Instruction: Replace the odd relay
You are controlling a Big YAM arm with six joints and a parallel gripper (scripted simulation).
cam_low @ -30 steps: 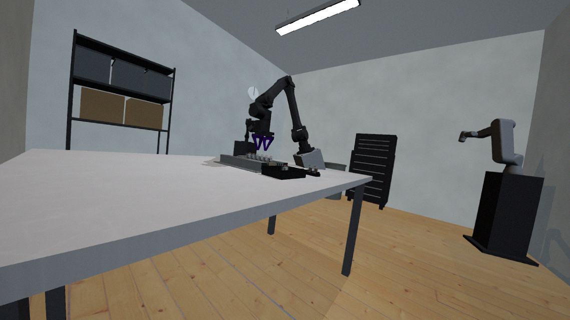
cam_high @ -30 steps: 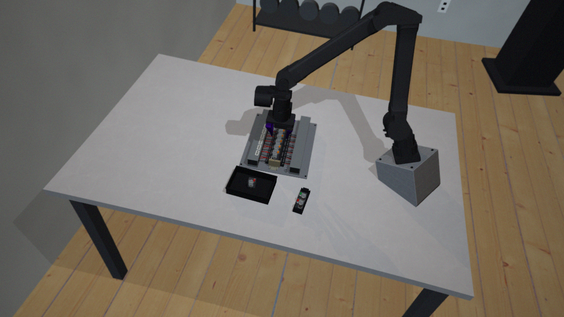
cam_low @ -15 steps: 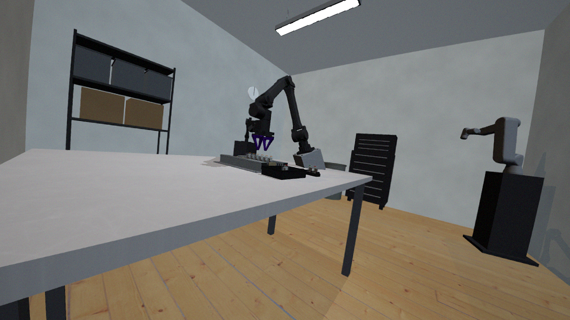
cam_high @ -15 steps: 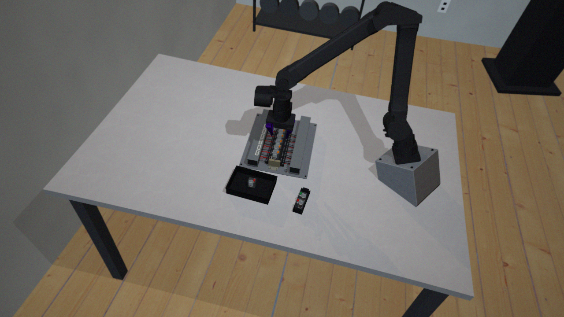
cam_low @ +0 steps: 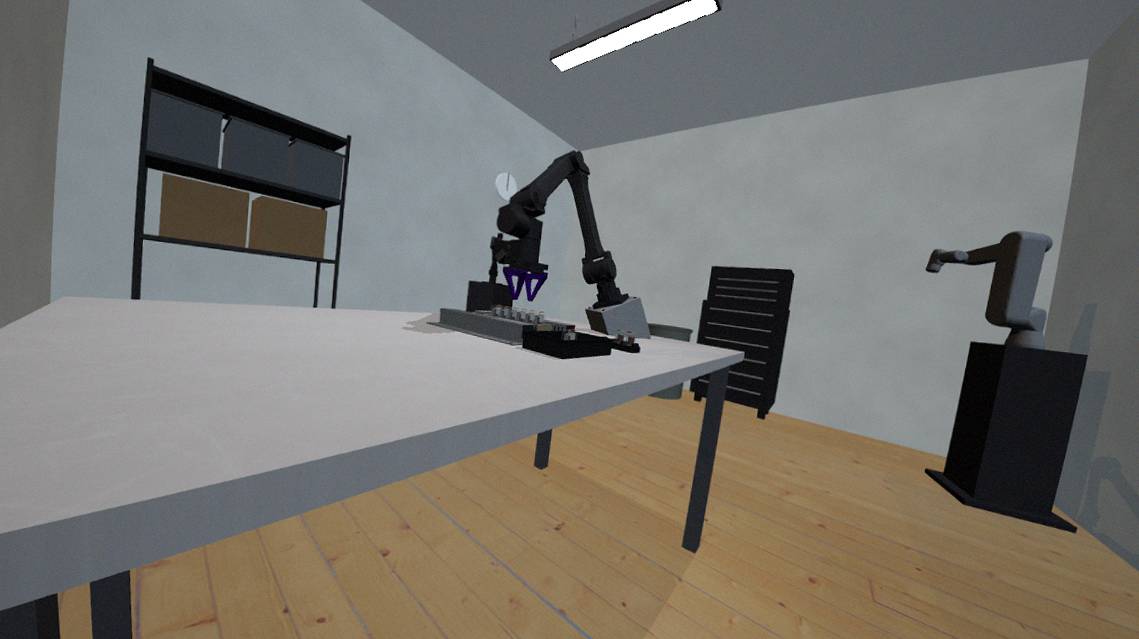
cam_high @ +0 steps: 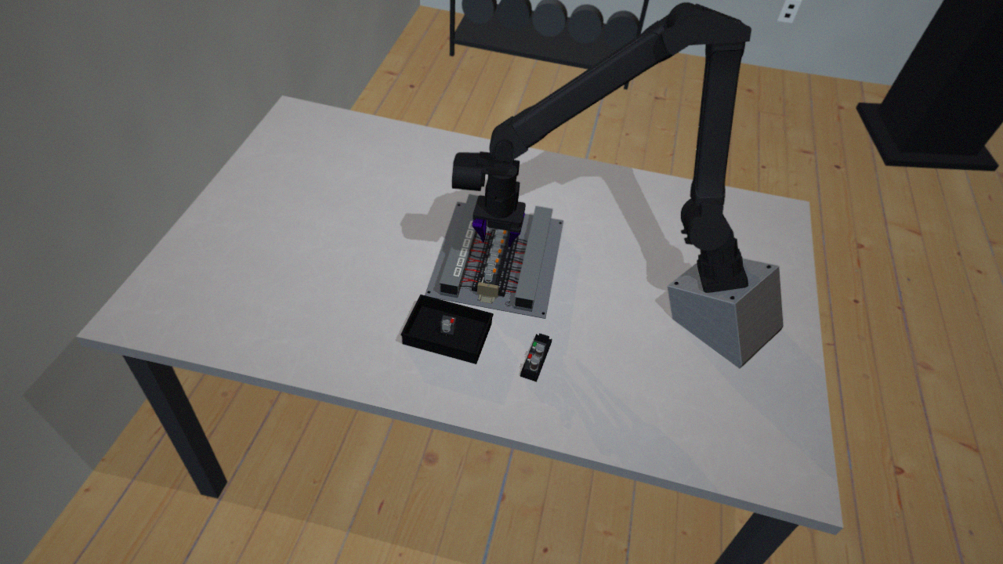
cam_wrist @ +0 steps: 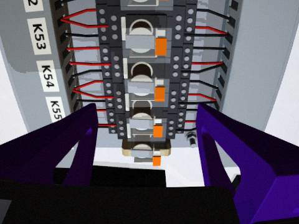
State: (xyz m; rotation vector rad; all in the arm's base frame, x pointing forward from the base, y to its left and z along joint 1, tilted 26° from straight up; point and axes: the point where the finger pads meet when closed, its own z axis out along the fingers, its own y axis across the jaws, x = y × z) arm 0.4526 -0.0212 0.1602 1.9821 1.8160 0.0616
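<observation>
Gripper [cam_high: 497,235] [cam_low: 522,298] [cam_wrist: 146,112]: fingers apart, unladen; tray [cam_high: 411,345] [cam_low: 566,346]: one red-buttoned relay [cam_high: 447,324] (colour legible from above, absent from wrist view).

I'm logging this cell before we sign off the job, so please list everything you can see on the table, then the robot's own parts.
Grey mounting panel with two wire ducts: one, grey, under the gripper
Clear-cased relays with orange test buttons: several, five or more, row along the panel's middle; exact count unclear
Printed K labels: several, white, along one duct
Thin wires: many, red and black, both sides of the row
Black open tray: one, beside the panel's end
Relay with red button: one, clear-cased, in the tray
Black spare rack: one, beside the tray
Spare relays: two, clear-cased, one green button, one red, in the rack
Arm: one, black, on a grey block
Gripper: one, purple fingers apart, above the row
</observation>
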